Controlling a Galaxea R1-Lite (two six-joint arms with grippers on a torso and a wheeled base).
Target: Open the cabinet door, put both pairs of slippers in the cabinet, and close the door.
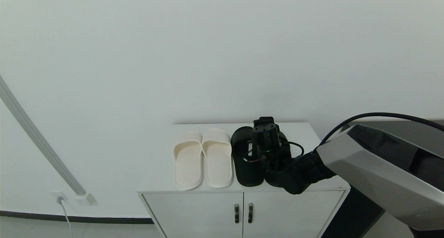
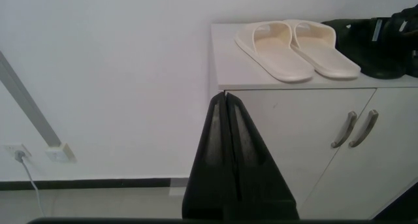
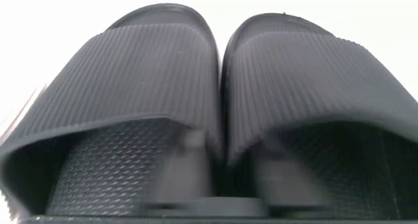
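A white cabinet [image 1: 156,184] stands against the wall with both doors closed, its two handles [image 1: 243,213] side by side at the middle. On its top lie a white pair of slippers [image 1: 203,158] and, to their right, a black pair of slippers [image 1: 247,165]. My right gripper [image 1: 265,127] is lowered into the black pair. In the right wrist view its blurred fingers [image 3: 189,178] stand open, one reaching into each black slipper [image 3: 222,87] under the ribbed straps. My left gripper [image 2: 225,96] is shut and empty, held back from the cabinet.
A wall socket with a cable [image 1: 59,198] and a slanted conduit [image 1: 34,137] sit on the wall left of the cabinet. Bare floor lies there too. A dark surface [image 1: 399,127] adjoins the cabinet's right side.
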